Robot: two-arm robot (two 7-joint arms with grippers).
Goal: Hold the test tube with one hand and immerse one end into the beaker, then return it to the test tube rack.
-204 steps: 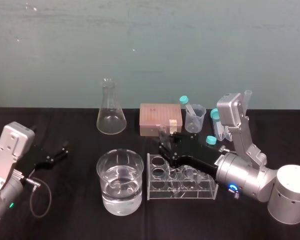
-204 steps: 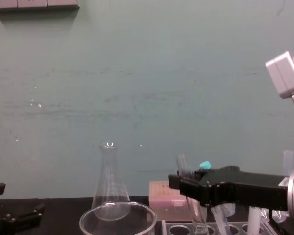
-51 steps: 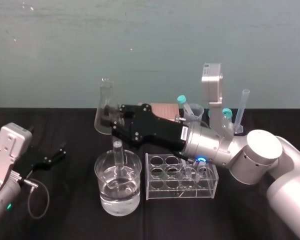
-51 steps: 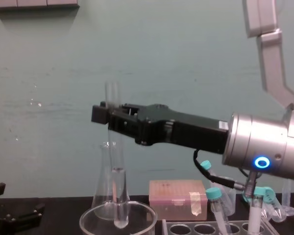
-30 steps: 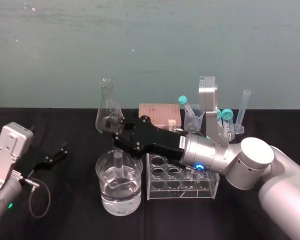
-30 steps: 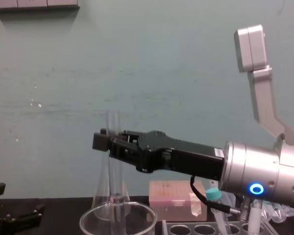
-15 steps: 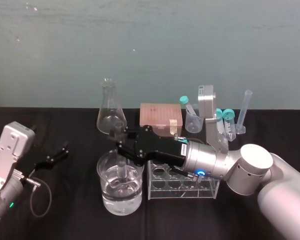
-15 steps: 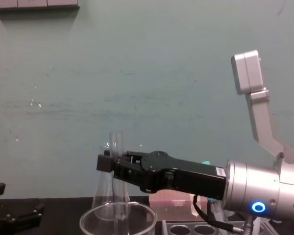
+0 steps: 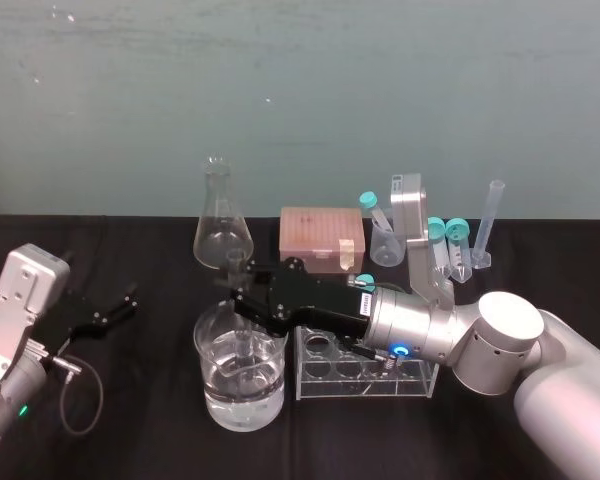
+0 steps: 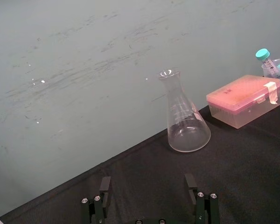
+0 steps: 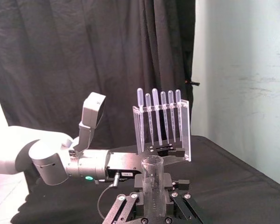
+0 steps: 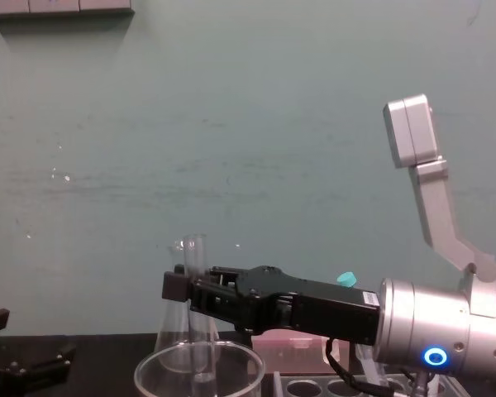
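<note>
Your right tool reaches leftward across the middle of the surface and is clenched on the test tube, gripping it a little below its open mouth. You hold the tube upright. In the chest view its round lower end sits inside the beaker, below the rim, though you cannot tell whether it touches the bottom. The beaker is part filled with clear liquid and stands just left of the test tube rack. Your left tool rests at the left of the surface, well apart from the beaker. It is released, its fingers spread wide. A conical flask and a pink box stand on the far side.
</note>
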